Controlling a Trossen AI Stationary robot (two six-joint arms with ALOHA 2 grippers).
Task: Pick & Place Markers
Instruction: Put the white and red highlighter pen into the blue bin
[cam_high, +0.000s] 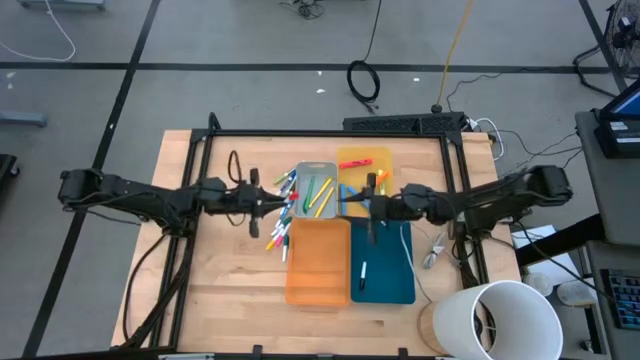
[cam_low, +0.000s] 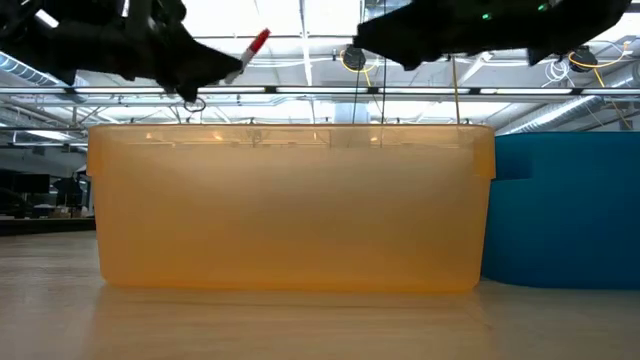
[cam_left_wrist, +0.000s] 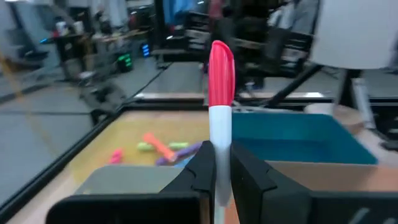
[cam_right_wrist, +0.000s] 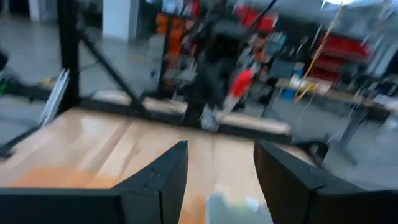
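Note:
My left gripper (cam_left_wrist: 221, 157) reaches in from the table's left, beside the grey tray (cam_high: 303, 170), and is shut on a white marker with a red cap (cam_left_wrist: 221, 74). In the low view, this marker (cam_low: 256, 43) pokes up above the orange tray (cam_low: 290, 210). My right gripper (cam_right_wrist: 221, 149) is open and holds nothing; it hovers between the yellow tray (cam_high: 382, 160) and the blue tray (cam_high: 392, 270). Several loose markers (cam_high: 282, 228) lie on the wood left of the trays. Others lie in the grey tray (cam_high: 320, 195), one orange marker (cam_high: 356, 162) lies in the yellow tray, and one dark marker (cam_high: 362, 272) lies in the blue tray. My left gripper pinches the marker's white barrel (cam_left_wrist: 221, 134) between its two fingers (cam_left_wrist: 202, 168). The marker slants upward across the fingers, and its red cap sticks out well past their tips. The fingers come roughly level from the table's left. The marker is lifted clear, its cap end tilted upward.
A black frame (cam_high: 330, 133) runs around the work area. A large white cylinder (cam_high: 500, 320) stands at the table's near right corner, and white cords (cam_high: 436, 250) lie right of the blue tray. Bare wood (cam_high: 230, 290) shows in front of my left arm.

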